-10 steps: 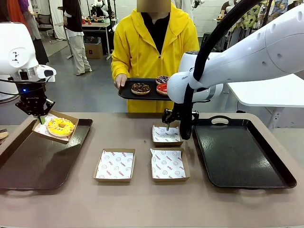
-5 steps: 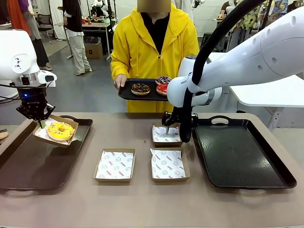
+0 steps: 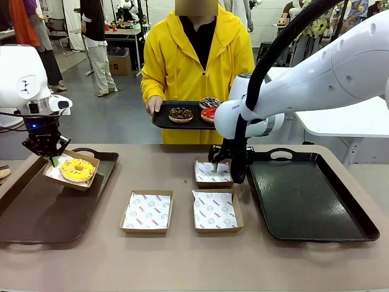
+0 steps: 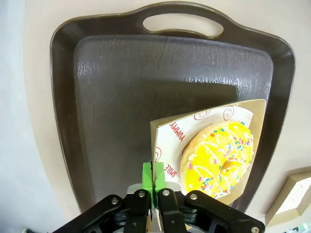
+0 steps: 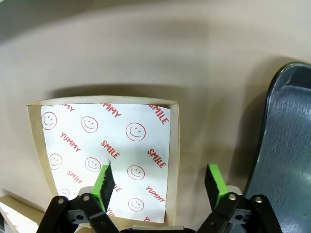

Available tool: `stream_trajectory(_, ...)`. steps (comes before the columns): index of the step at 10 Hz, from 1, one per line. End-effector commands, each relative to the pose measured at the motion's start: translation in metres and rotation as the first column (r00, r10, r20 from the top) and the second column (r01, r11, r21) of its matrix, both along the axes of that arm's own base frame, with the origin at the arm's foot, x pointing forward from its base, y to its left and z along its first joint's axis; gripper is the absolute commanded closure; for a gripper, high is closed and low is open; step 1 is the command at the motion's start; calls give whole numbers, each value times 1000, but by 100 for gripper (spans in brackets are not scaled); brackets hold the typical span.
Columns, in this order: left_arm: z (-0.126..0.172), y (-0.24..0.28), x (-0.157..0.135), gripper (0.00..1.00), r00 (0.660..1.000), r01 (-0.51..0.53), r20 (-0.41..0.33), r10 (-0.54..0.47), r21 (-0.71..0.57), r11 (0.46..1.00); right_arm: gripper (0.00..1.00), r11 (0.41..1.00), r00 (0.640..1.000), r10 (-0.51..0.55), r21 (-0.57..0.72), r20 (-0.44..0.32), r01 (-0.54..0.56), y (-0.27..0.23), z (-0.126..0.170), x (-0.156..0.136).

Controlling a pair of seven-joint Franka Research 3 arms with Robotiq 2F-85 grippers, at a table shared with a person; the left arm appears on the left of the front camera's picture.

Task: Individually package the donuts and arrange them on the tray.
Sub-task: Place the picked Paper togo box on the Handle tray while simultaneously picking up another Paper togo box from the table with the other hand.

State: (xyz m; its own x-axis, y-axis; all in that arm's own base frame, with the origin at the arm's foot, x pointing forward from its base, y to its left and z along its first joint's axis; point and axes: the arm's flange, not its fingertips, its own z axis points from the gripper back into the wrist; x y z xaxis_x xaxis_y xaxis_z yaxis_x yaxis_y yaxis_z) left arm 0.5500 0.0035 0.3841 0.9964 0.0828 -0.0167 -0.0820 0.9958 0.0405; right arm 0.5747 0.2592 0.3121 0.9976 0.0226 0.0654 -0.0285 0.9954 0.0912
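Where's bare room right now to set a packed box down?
The right tray is entirely bare. The left tray is free across its near half, in front of the box with the yellow donut. The table's near edge is bare too. Crowded: the middle, where three empty boxes cluster and the right end effector straddles the far one's wall.

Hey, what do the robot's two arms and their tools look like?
Both arms are glossy white and rounded. The right arm carries a thick black cable and dark lettering near its wrist; the left arm shows a small blue light. The left tool and right tool are black with green pads.
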Motion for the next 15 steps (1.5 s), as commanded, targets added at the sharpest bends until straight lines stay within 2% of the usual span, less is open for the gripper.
stream_trajectory(1, 1, 4, 6, 41, 1000, 21, 20, -20, -38, 999, 60, 999, 1000, 27, 24, 15, -27, -4, -4, 2)
stream_trajectory(2, 1, 4, 7, 41, 1000, 18, 16, -17, -42, 999, 67, 999, 1000, 23, 27, 17, -24, -4, -3, 3)
stream_trajectory(3, 0, 4, 8, 0, 1000, 15, 11, -15, -43, 999, 100, 999, 1000, 21, 32, 20, -22, -4, -2, 3)
stream_trajectory(4, -2, 4, 9, 39, 1000, 13, 4, -13, -42, 999, 100, 999, 1000, 18, 33, 19, -19, -5, -3, 3)
stream_trajectory(5, -4, 4, 9, 0, 1000, 13, -1, -13, -42, 999, 100, 999, 1000, 16, 36, 18, -16, -5, -3, 3)
stream_trajectory(6, -4, 4, 9, 0, 1000, 13, -4, -14, -43, 999, 87, 999, 1000, 14, 37, 17, -15, -5, -4, 3)
stream_trajectory(7, -4, 4, 9, 0, 1000, 14, -5, -14, -44, 999, 98, 999, 1000, 14, 37, 16, -14, -5, -4, 2)
stream_trajectory(8, -4, 4, 8, 1, 1000, 15, -3, -15, -46, 999, 100, 999, 1000, 15, 36, 16, -15, -5, -4, 2)
stream_trajectory(11, -1, 5, 6, 0, 1000, 19, 4, -19, -61, 998, 100, 999, 1000, 8, 31, 19, -9, -4, -3, 0)
stream_trajectory(12, 1, 5, 4, 3, 1000, 21, 5, -21, -77, 997, 100, 999, 1000, 8, 31, 19, -8, -4, -1, -1)
stream_trajectory(13, 4, 5, 0, 0, 1000, 28, 15, -27, -101, 995, 100, 999, 1000, -15, 33, 27, 14, -4, 3, -3)
stream_trajectory(15, 26, 6, -23, 0, 997, 54, 73, -37, -253, 966, 100, 999, 999, -42, 29, 27, 42, -5, 30, -18)
